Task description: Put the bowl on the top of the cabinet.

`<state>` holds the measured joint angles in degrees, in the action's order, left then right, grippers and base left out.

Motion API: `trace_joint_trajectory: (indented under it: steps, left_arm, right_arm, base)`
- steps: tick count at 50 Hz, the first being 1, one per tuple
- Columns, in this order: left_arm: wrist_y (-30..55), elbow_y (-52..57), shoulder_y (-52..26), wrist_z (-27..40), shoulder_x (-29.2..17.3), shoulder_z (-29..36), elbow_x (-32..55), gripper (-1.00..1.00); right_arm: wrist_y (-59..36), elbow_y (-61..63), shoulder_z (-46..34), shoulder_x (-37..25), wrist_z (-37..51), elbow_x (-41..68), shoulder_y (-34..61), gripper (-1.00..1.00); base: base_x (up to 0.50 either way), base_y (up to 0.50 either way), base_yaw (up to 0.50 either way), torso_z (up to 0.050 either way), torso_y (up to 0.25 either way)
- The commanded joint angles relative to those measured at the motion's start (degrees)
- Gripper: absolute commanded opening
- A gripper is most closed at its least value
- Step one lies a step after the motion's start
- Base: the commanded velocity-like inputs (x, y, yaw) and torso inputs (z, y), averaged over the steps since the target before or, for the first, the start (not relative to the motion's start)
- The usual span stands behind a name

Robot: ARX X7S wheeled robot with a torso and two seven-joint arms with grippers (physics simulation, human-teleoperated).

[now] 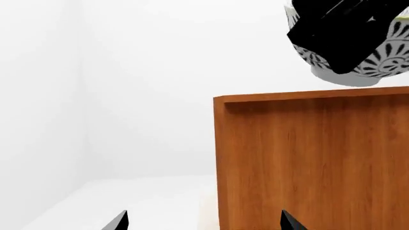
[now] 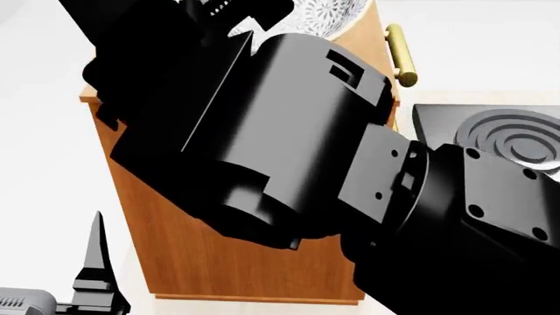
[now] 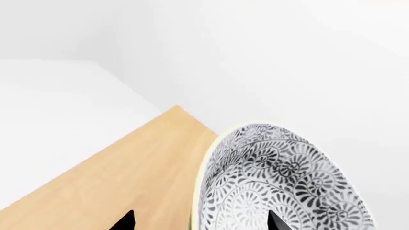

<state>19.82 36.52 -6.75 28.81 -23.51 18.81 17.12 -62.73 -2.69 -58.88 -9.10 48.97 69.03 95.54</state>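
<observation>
Orange-brown wood grain is seen on the side of the cabinet (image 1: 313,163), a tall box with square edges and a paler, smooth, flat top (image 3: 121,177). A brass bar handle (image 2: 400,56) is fixed to its front. The bowl (image 3: 281,182) is deep and round, white, and covered inside and out with a dense grey leaf-and-flower pattern; a thin pale rim is seen along its edge. It is held by the right gripper (image 3: 199,221), whose two black pointed fingertips (image 3: 126,221) are seen on either side of the bowl's rim, one outside the wall and one inside over the patterned surface. In the left wrist view the bowl is shown above the cabinet's top, with a strip of white wall between its base and the top edge, so it is not resting there. Much of the bowl in that view is covered by the black body of the right gripper.

The left gripper (image 1: 203,221) is held low beside the cabinet's side, its two dark fingertips spread apart with nothing between them.

In the head view most of the cabinet is hidden by the glossy black right arm (image 2: 289,131), and only a patch of bowl pattern is visible above it. A dark grey slab with raised concentric rings (image 2: 516,141) lies beyond the arm, near the handle side.
</observation>
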Motion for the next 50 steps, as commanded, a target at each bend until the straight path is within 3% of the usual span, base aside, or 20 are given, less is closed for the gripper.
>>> trace_joint_trajectory:
  steps: [1, 17, 36, 50]
  left_arm:
    - [0.01, -0.05, -0.03, 0.15, -0.10, 0.05, 0.17, 1.00]
    - [0.50, 0.83, -0.15, 0.53, -0.31, 0.48, 0.09, 1.00]
    - [0.95, 1.36, -0.51, 0.84, -0.28, 1.29, -0.04, 1.00]
    - [1.18, 1.41, -1.03, 0.99, -0.48, 1.11, 0.25, 1.00]
  right_arm:
    - [-1.57, 0.61, 3.05, -0.09, 2.07, 2.33, 3.00, 1.00]
    - [-3.93, 4.01, 6.67, -3.25, 5.07, 6.72, 5.94, 1.00]
    - [-10.99, 13.87, 17.23, -9.62, 21.08, 29.88, 16.69, 1.00]
    - [-7.29, 29.48, 21.62, -26.07, 34.83, 47.02, 12.53, 1.00]
  base:
    - [0.00, 0.00, 0.00, 0.000, 0.000]
    - [0.00, 0.00, 0.00, 0.000, 0.000]
    - [0.00, 0.00, 0.00, 0.000, 0.000]
    - [0.00, 0.00, 0.00, 0.000, 0.000]
